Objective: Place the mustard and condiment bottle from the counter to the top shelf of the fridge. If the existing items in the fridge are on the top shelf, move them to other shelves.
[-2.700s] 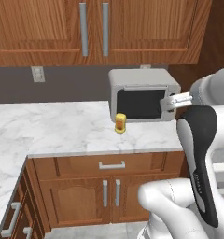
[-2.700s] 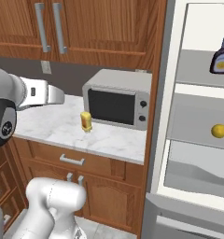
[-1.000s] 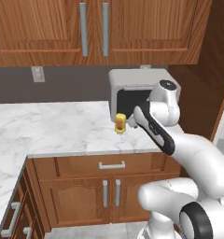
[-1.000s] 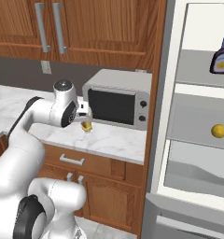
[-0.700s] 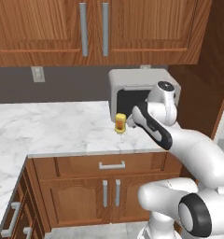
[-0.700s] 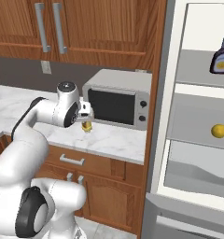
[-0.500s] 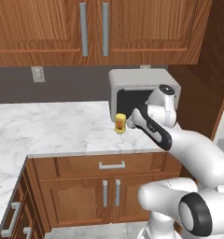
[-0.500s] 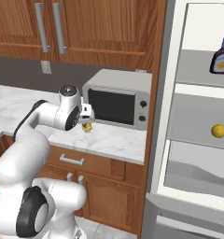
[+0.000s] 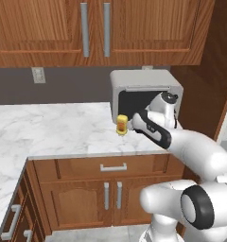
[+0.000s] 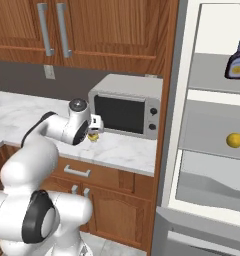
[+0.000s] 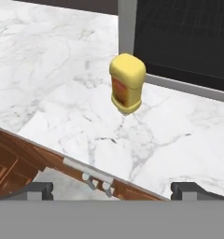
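Left to right across the base views: the white marble worktop with grey veins (image 9: 49, 127) runs over brown wooden cabinets; on it, just in front of the lower left corner of the grey boxy microwave with a dark door (image 10: 126, 111), stands the mustard, a small squat yellow squeeze bottle (image 9: 121, 125). To the right stands the open fridge with white frame and grey interior (image 10: 187, 125). A dark brown-black condiment bottle with a yellow-white label (image 10: 236, 61) stands on its top shelf, and a small round yellow lemon-like ball (image 10: 234, 140) lies on the shelf below.

Change: over the last few seconds the white arm has swung down from a raised, folded pose and its claw (image 10: 95, 131) has closed in on the mustard, from well apart to just beside it. The claw is fully spread and holds nothing; in the hand view its two dark fingertips (image 11: 39, 189) sit wide apart at the bottom, with the bottle ahead and between their lines. Judged meaning: the reach for the mustard is nearly complete, the grasp not yet made; the condiment bottle appears already placed.

Appearance of the mustard: upright, broad rounded body narrowing to a cap at the bottom, with a faint orange label panel on its face; it looks rigid and light, likely to tip if nudged off centre.
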Controlling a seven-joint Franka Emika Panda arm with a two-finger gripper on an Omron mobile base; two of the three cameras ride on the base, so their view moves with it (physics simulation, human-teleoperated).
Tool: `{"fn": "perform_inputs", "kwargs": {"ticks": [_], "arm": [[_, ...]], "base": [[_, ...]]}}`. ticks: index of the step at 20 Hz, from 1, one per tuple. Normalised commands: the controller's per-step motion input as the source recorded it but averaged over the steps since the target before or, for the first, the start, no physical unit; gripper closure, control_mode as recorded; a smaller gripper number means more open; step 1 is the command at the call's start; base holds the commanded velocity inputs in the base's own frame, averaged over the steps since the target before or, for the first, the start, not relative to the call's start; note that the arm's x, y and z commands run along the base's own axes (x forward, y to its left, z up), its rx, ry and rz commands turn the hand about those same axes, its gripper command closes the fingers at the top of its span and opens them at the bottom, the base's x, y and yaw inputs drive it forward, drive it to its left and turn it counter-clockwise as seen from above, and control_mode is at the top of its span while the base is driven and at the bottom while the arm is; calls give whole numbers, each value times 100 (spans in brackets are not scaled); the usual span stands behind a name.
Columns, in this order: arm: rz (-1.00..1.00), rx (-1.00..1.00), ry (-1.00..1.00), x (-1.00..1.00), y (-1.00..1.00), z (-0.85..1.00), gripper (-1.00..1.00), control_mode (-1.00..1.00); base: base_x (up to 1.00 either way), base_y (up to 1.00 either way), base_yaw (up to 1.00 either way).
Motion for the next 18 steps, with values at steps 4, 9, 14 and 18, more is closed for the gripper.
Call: {"fn": "perform_inputs", "kwargs": {"ticks": [4, 9, 14, 18], "arm": [[0, 0, 0, 31, -2, -1, -100, -100], [0, 0, 0, 34, 0, -19, -100, -100], [0, 1, 0, 41, 0, -31, -100, -100], [0, 0, 0, 36, 0, -15, -100, -100]], "base": [[0, 0, 0], [0, 0, 0], [0, 0, 0], [0, 0, 0]]}}
